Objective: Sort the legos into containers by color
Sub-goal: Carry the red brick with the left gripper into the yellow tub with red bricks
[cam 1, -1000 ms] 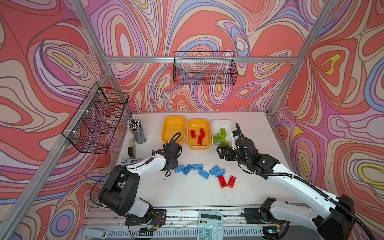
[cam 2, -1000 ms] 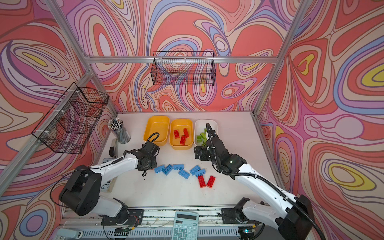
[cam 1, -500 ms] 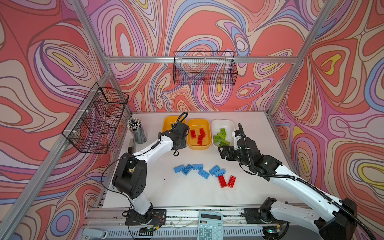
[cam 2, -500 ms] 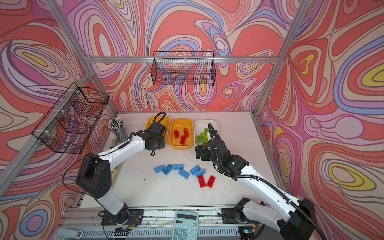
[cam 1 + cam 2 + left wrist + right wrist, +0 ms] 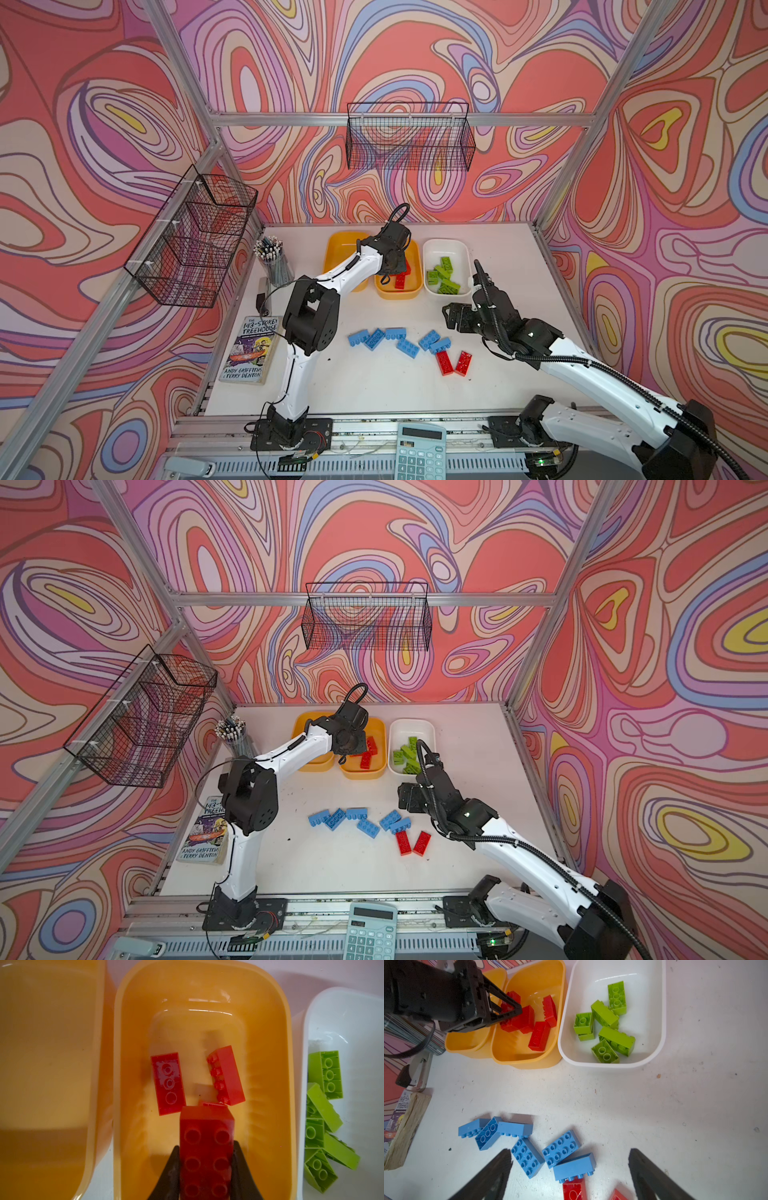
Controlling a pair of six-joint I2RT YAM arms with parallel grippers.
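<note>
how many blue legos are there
6, all loose on the table in a ragged row: three blue legos bunched at the book end, one in the middle, two beside the loose red legos. The yellow tray behind the left arm is partly hidden.

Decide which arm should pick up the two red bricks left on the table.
Right: the right gripper hovers open near the table's red bricks, while the left gripper is over a tray, a red brick between its jaws.
</note>
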